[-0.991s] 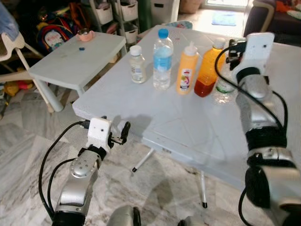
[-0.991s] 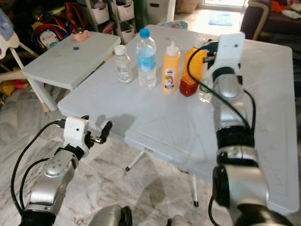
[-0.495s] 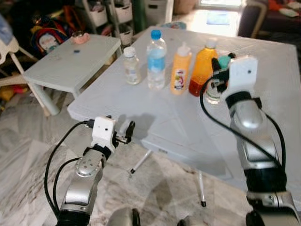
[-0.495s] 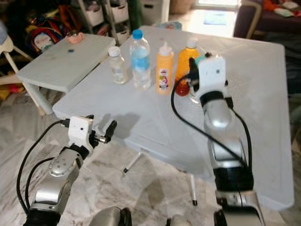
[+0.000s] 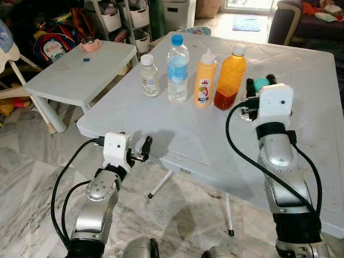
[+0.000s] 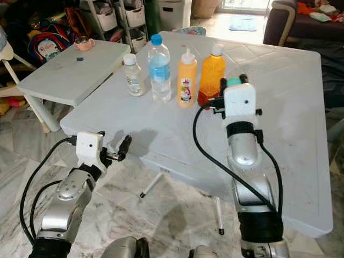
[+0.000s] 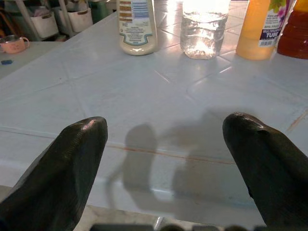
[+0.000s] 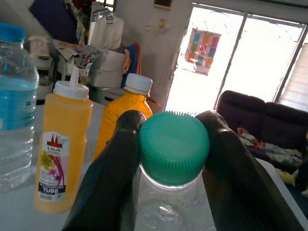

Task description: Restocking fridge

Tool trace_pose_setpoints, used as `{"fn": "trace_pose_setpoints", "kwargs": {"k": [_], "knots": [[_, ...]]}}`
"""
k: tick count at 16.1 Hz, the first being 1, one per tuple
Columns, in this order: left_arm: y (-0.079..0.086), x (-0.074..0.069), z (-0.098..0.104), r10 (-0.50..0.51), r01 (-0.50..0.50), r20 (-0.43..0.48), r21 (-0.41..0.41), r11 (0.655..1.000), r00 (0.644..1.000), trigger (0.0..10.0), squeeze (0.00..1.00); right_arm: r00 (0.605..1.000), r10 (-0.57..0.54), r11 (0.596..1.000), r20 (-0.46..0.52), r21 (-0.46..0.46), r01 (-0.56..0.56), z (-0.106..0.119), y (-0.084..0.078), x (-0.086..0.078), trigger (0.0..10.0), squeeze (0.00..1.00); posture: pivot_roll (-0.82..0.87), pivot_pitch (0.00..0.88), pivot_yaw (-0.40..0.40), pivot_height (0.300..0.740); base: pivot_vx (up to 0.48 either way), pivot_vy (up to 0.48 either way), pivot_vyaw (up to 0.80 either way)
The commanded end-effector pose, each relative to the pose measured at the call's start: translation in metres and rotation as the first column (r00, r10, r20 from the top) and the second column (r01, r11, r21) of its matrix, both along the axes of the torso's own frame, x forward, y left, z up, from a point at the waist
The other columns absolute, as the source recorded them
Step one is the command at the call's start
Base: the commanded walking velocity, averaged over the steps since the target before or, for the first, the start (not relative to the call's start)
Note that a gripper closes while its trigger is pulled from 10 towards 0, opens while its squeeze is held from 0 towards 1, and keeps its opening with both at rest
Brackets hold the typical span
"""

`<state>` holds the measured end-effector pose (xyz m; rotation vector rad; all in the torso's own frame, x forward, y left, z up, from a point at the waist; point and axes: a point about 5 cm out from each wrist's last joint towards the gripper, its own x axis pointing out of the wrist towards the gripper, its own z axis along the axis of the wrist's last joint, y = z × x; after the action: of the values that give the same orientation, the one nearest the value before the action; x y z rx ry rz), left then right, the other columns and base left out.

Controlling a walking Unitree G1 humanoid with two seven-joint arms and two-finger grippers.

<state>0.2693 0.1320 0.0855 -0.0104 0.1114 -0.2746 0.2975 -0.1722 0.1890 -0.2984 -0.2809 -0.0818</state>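
R wrist view: green-capped bottle point(image 8: 171, 192) is clamped by right gripper point(image 8: 168, 159). Left gripper point(image 7: 163, 159) is held open, empty, at table point(image 7: 144, 96) edge.

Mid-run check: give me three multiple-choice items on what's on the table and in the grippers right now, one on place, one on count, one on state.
1. Where is the green-capped bottle?
A. On the small side table
B. Between the right gripper's fingers
C. On the floor

2. How many bottles stand in the row on the big table?
A. Two
B. Four
C. Six

3. The left gripper is:
A. Open, holding nothing
B. Shut on a cup
C. Shut on a bottle

Answers: 1 B, the right wrist view shows the cap flanked by both fingers. 2 B, four stand side by side. 3 A, its fingers are spread over the table edge.
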Motion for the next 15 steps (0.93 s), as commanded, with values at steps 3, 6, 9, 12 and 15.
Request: {"fn": "trace_pose_setpoints", "kwargs": {"k": [3, 6, 9, 12, 15], "knots": [[0.000, 0.010, 0.006, 0.011, -0.011, 0.027, -0.004, 1.000, 1.000, 10.0, 0.00, 1.000, 0.012, 1.000, -0.024, 0.008, -0.011, -0.006, 0.000, -0.003, 10.0, 0.00, -0.10, 0.000, 0.063, 0.740, 0.000, 0.000, 0.00], [-0.002, 0.012, 0.009, 0.015, -0.014, 0.037, -0.013, 1.000, 0.999, 10.0, 0.00, 0.997, 0.047, 0.999, 0.059, 0.018, -0.048, 0.016, 0.004, 0.000, 10.0, 0.00, -0.11, 0.000, 0.061, 0.740, -0.246, 0.000, 0.00], [-0.004, 0.013, 0.009, 0.012, -0.011, 0.040, -0.016, 1.000, 0.999, 10.0, 0.00, 0.991, 0.070, 0.997, 0.113, 0.023, -0.073, 0.032, 0.010, 0.002, 10.0, 0.00, -0.11, 0.000, 0.061, 0.740, -0.081, 0.000, 0.00], [-0.005, 0.014, 0.010, 0.011, -0.010, 0.044, -0.020, 1.000, 0.999, 10.0, 0.00, 0.993, 0.073, 0.996, 0.096, 0.051, -0.078, 0.030, 0.009, 0.004, 10.0, 0.00, -0.11, 0.000, 0.058, 0.740, -0.263, 0.000, 0.00], [-0.006, 0.014, 0.010, 0.009, -0.008, 0.044, -0.021, 1.000, 0.999, 10.0, 0.00, 0.991, 0.088, 0.994, 0.101, 0.055, -0.094, 0.031, 0.009, 0.003, 10.0, 0.00, -0.11, 0.000, 0.059, 0.740, -0.252, 0.000, 0.00]]}}
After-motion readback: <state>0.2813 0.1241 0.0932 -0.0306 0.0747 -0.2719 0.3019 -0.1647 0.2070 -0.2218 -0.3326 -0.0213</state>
